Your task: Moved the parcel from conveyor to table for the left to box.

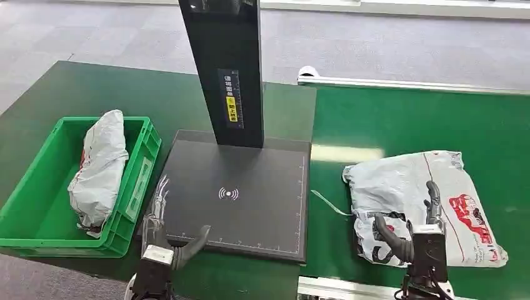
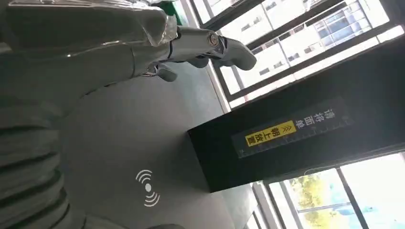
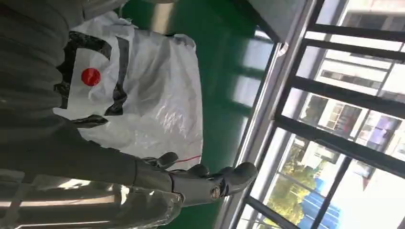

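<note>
The parcel, a crumpled grey-white plastic mailer with red and black print, lies flat on the green conveyor on the robot's right, near the belt's front edge. The right robot hand is over the parcel's near end: its fingers are spread and reach up across the bag while the thumb sticks out to the side, and nothing is clamped between them; from the wrist camera the same parcel sits just beyond the outstretched fingers, though I cannot tell whether they press on the plastic or only hover above it. A loose strip trails from the parcel's left side onto the belt. Beside the conveyor, on the dark green counter, sits a flat black scanner pad with a white wireless mark in its middle and a black upright post carrying a yellow label. The left robot hand hangs at the pad's front left corner, fingers apart and holding nothing, pale fingers pointing along the pad's edge. Just left of it stands a green plastic crate holding another grey bagged parcel, which leans along the crate's right side.
</note>
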You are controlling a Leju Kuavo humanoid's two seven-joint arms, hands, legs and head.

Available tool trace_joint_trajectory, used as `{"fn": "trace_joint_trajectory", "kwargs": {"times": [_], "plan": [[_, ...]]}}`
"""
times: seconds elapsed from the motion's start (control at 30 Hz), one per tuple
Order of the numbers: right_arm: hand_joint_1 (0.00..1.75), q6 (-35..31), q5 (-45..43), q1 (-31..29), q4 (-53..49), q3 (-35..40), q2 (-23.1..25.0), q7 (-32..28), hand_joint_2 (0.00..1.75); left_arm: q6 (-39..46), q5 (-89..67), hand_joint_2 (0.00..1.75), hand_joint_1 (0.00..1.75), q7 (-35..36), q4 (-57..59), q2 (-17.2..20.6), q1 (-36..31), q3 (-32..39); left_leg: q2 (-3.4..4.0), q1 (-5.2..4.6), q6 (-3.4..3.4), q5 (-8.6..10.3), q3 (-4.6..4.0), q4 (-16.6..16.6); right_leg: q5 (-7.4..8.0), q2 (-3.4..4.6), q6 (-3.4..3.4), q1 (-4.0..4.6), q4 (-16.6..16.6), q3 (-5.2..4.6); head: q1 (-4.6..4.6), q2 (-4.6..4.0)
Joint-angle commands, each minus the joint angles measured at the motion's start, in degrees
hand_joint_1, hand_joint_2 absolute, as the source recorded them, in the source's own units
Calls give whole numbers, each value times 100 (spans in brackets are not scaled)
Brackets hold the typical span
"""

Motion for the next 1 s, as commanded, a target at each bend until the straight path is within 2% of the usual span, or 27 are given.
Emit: {"fn": "trace_joint_trajectory", "kwargs": {"times": [0.03, 0.13, 0.3, 0.37, 0.43, 0.63, 0.8, 0.83, 0.87, 0.9, 1.0], "plan": [[0, -67, 47, -1062, 2021, -464, -563, 552, 175, -134, 43, 175, 0, 10, 523, 5, -281, -139, 3, 2, 5, 4, 11, -9, 8, 5, 2, 2, -15, 13, 0, -2], [0, -206, 196, -1327, 2547, -506, -637, 792, 175, -213, -5, 175, 0, 92, 526, -24, -359, -126, 6, 3, 6, 5, 12, -8, 11, 8, 2, 4, -18, 16, 2, 0], [0, -232, 203, -1330, 2597, -504, -635, 768, 175, -223, -15, 175, 0, 112, 524, -33, -376, -126, -3, 1, 3, 5, 11, -5, 7, 0, 0, 0, -12, 13, 0, -2], [0, -345, 355, -1334, 2704, -531, -632, 1044, 175, -261, -40, 175, 0, 147, 532, -37, -374, -117, -2, 1, 2, 2, 13, -4, 4, 1, 0, 0, -10, 14, 0, 0], [0, -470, 544, -1470, 3235, -642, -666, 1333, 175, -304, -56, 175, 0, 184, 604, -72, -415, -107, -5, 4, 4, 5, 16, -12, 8, -1, -1, 3, -21, 19, 0, -2], [0, -513, 921, -1892, 4675, -893, -711, 1673, 175, -350, -87, 175, 0, 251, 606, -126, -391, -77, -1, 3, 5, 5, 13, -8, 9, 3, 1, 4, -18, 17, 0, -2], [0, -308, 1095, -2094, 5015, -886, -646, 1904, 175, -335, -92, 175, 0, 264, 540, -90, -346, -40, -2, 3, 3, 4, 10, -7, 6, 1, -1, 3, -14, 15, 2, -2], [68, -311, 1156, -2168, 5081, -870, -638, 1968, 175, -332, -92, 175, 0, 281, 526, -82, -352, -32, 2, 2, 3, 3, 11, -4, 6, 5, -1, 2, -11, 13, 0, 0], [159, -290, 1213, -2215, 5121, -838, -640, 2006, 175, -330, -92, 175, 0, 292, 522, -77, -363, -21, 5, 4, 3, 3, 14, -6, 8, 9, -1, 4, -15, 16, 2, 0], [175, -269, 1278, -2261, 5173, -813, -639, 2058, 175, -331, -91, 175, 0, 307, 525, -81, -371, -13, 5, 3, 3, 3, 17, -7, 8, 8, -1, 3, -14, 17, 0, 0], [175, -241, 1380, -2316, 5209, -760, -628, 2135, 175, -333, -92, 175, 0, 327, 520, -93, -383, 4, 0, 3, 5, 7, 21, -7, 10, 2, 0, 3, -16, 23, 0, 0]]}}
